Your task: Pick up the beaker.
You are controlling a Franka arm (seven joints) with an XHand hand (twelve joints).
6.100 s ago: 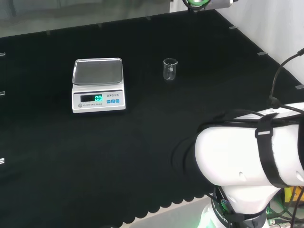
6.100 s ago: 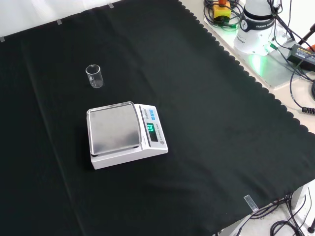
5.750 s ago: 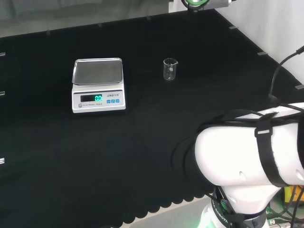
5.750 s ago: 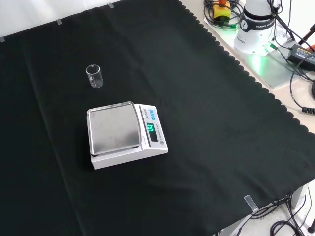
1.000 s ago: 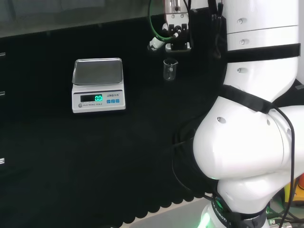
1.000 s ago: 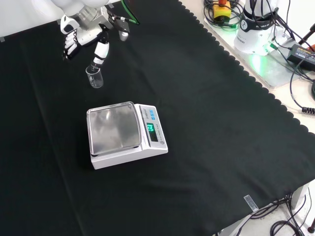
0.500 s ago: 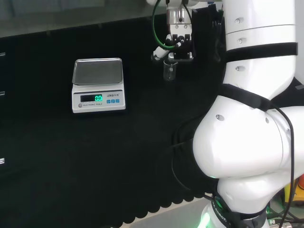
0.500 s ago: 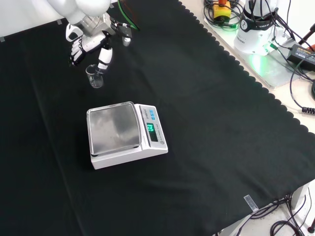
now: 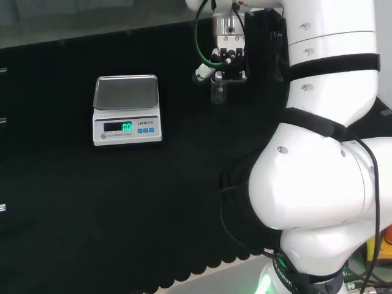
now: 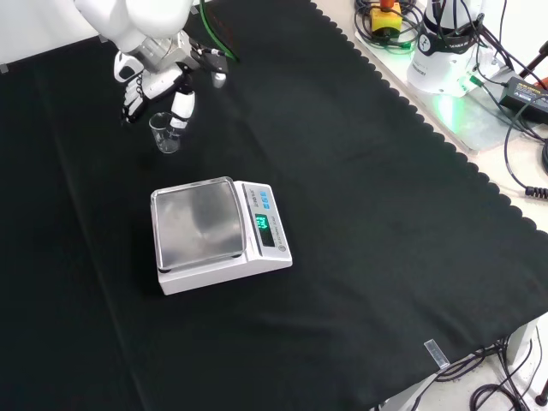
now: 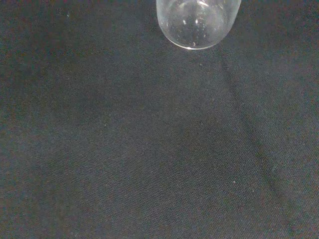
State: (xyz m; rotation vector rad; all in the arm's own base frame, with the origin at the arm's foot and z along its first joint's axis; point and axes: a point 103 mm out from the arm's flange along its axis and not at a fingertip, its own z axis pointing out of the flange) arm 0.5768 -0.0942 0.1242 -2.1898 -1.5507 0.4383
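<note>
While the small clear glass beaker point(image 10: 165, 134) stands upright on the black cloth point(image 10: 368, 223), the hand point(image 10: 157, 80) hangs directly over it in the front view, its fingers point(image 10: 128, 101) pointing down on the beaker's left side and its thumb point(image 10: 180, 109) reaching down on the right. The fingers are spread apart, with the beaker's rim between them, and whether either touches the glass cannot be told. Seen from the head view, the beaker point(image 9: 218, 93) sits just below the hand point(image 9: 228, 56), well to the right of the white digital scale point(image 9: 127, 110). From the front view the scale point(image 10: 217, 234) lies nearer the camera than the beaker. Through the wrist view the beaker's round base point(image 11: 197, 21) rests on the cloth.
</note>
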